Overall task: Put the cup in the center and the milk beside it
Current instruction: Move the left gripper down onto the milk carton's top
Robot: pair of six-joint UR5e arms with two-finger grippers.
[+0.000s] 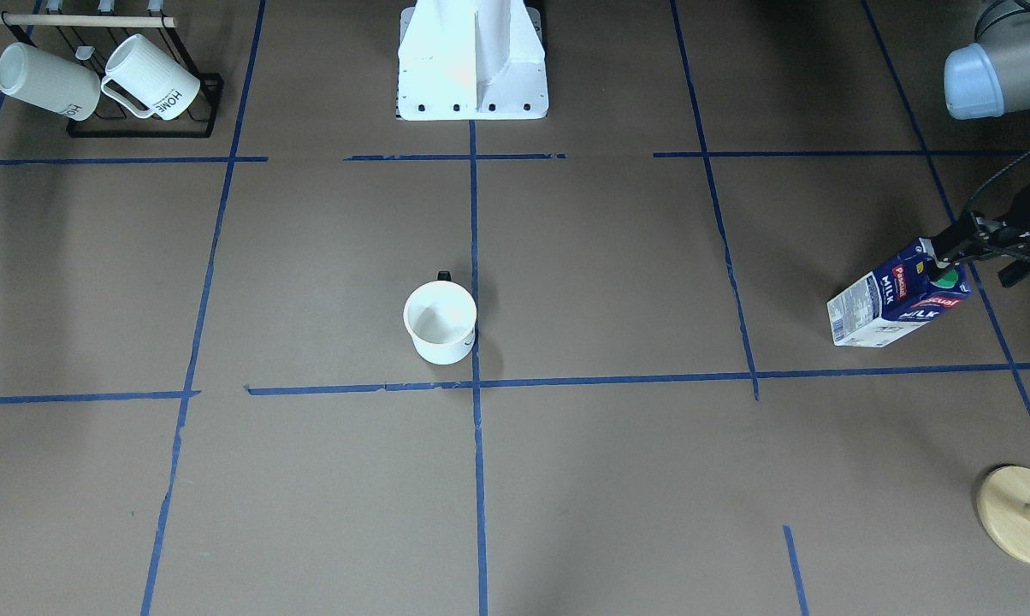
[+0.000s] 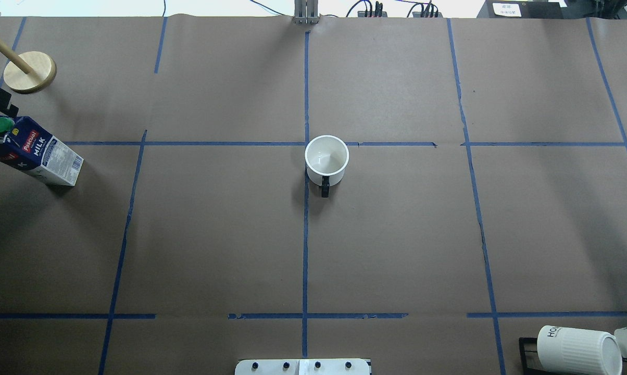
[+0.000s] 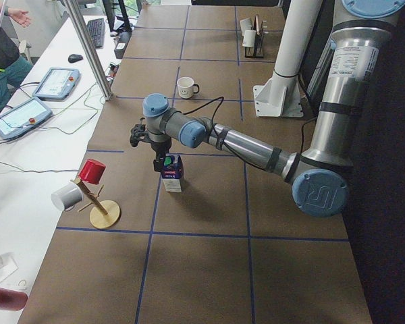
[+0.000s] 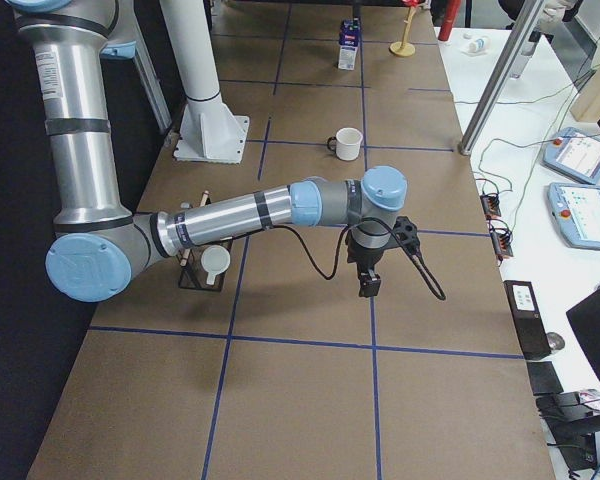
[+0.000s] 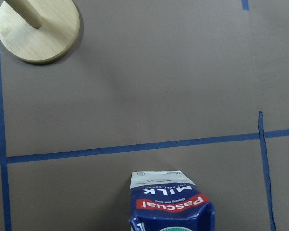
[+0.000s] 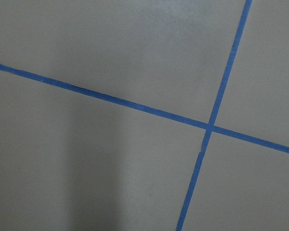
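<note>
The cup (image 1: pixel 440 323) is a white mug with a black handle. It stands upright beside the center tape crossing (image 1: pixel 476 385) and also shows in the overhead view (image 2: pixel 326 156). The milk (image 1: pixel 896 295) is a blue and white carton with a green cap. It stands far out on my left side (image 2: pixel 32 151). My left gripper (image 1: pixel 950 257) is at the carton's top, by the cap. I cannot tell whether its fingers are closed on it. My right gripper (image 4: pixel 368 290) points down above bare table, and I cannot tell if it is open or shut.
A wooden peg stand (image 1: pixel 1015 513) (image 2: pixel 29 73) stands just beyond the milk. A black rack (image 1: pixel 143 128) with two ribbed HOME mugs (image 1: pixel 151 81) sits in the corner on my right. The white robot base (image 1: pixel 472 64) is at the near middle edge.
</note>
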